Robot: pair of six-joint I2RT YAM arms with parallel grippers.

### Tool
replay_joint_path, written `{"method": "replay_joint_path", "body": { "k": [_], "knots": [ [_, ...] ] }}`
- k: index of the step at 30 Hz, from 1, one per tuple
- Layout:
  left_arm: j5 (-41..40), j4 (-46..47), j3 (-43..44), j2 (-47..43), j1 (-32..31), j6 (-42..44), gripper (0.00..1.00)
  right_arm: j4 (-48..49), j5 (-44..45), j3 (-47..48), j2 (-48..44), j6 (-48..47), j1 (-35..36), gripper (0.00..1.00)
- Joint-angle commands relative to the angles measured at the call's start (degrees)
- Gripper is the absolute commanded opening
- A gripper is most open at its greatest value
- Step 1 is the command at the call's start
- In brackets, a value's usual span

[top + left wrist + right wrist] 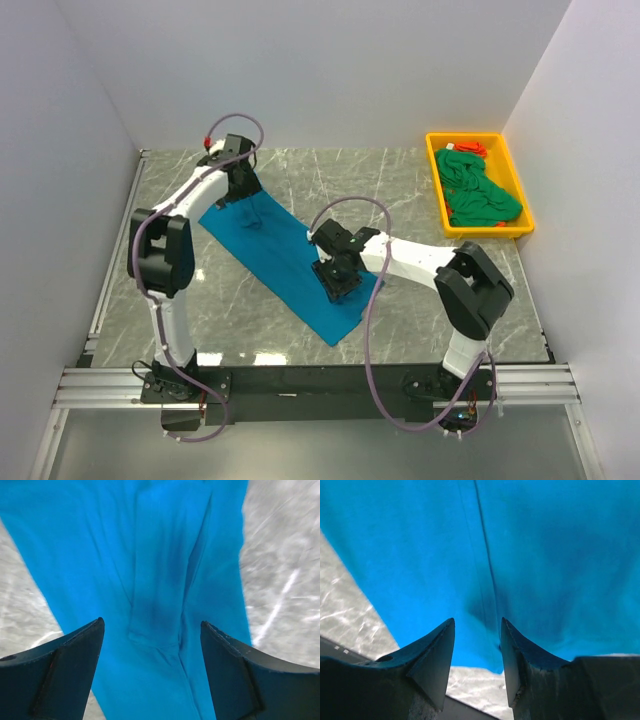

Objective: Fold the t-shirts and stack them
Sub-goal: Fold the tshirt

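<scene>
The teal-blue t-shirt (280,255) lies folded into a long strip, running diagonally from the back left toward the front middle of the table. My left gripper (243,195) hovers over its far end, jaws wide apart, with a cloth fold (150,555) showing between them and nothing gripped. Over the strip's near end my right gripper (342,288) points down, its fingers partly apart just above the shirt's hem (545,555), open with no cloth pinched. A bright green t-shirt (478,195) and a small red-orange piece (470,148) lie bunched in the bin.
The yellow plastic bin (437,175) stands at the back right against the right wall. White walls close in the marble table (400,180) on three sides. A black rail (320,378) with the arm bases runs along the near edge.
</scene>
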Motion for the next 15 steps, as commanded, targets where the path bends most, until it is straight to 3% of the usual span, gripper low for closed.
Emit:
{"method": "replay_joint_path", "body": {
  "k": [1,10,15],
  "knots": [
    [0.39,0.06,0.29,2.87,-0.76,-1.10,0.83,2.49,0.07,-0.95,1.92,-0.89,-0.14,0.49],
    [-0.14,-0.91,5.30,13.24,-1.20,1.09,0.84,-0.58,-3.17,-3.77,4.47,-0.72,3.72,0.49],
    [2.14,0.23,6.97,17.11,-2.34,3.81,0.85,-1.81,-9.85,-3.69,5.61,1.13,13.45,0.49]
  ]
}}
